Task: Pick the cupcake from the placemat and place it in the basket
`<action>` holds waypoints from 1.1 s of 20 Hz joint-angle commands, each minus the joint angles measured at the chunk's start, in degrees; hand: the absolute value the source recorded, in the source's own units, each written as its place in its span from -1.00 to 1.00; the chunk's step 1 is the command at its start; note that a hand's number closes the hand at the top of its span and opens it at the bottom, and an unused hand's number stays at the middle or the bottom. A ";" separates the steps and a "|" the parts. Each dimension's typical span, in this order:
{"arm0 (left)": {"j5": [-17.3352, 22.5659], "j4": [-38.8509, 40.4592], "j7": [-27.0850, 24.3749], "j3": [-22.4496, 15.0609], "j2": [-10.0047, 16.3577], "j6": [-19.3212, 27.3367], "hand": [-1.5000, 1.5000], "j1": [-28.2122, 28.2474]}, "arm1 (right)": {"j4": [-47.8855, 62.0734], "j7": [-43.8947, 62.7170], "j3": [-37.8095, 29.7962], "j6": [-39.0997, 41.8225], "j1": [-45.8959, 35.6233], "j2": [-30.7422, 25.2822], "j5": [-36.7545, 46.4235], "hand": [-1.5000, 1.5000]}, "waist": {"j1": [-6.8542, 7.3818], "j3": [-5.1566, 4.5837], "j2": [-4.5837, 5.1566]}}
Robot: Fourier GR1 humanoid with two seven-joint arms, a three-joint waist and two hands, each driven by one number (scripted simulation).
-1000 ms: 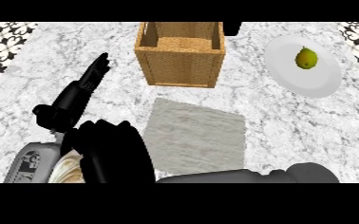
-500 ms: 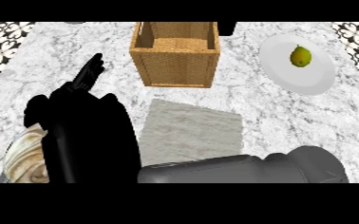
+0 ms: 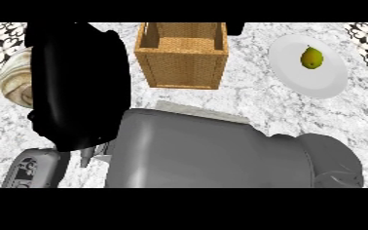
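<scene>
My right hand (image 3: pixel 79 83) fills the left of the head view, its black back towards me. A beige, swirled cupcake (image 3: pixel 16 78) shows at its left edge, and the hand is curled on it. The grey right forearm (image 3: pixel 215 151) crosses the bottom and covers nearly all of the grey placemat (image 3: pixel 197 110); only a sliver shows. The woven basket (image 3: pixel 179 73) stands just right of the hand, and its inside holds nothing. My left forearm (image 3: pixel 28 168) shows at the lower left; its hand is behind the right hand.
A white plate (image 3: pixel 327 83) with a green-yellow pear (image 3: pixel 311 57) sits at the right on the marble counter. Patterned dark areas show at the counter's far corners.
The right hand has risen and moved up the view on the left, taking the cupcake with it. Its forearm now covers the placemat, and the right hand covers the left hand.
</scene>
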 commanded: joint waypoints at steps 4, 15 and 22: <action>-0.89 -2.66 -0.83 -1.46 -0.50 -0.35 0.00 3.19 | 13.79 5.02 -6.89 -6.13 -4.75 0.55 1.41 1.00 | 1.12 0.01 0.35; -0.28 -3.59 1.63 0.09 -0.51 -0.36 0.00 2.51 | 24.59 -4.45 -16.85 -7.24 -5.04 0.56 1.97 1.00 | -0.78 0.12 0.33; -0.45 1.26 -1.47 2.28 -0.25 -1.00 0.00 0.25 | 30.12 -18.49 -19.40 -9.82 3.11 0.56 -1.35 1.00 | -0.89 0.12 0.60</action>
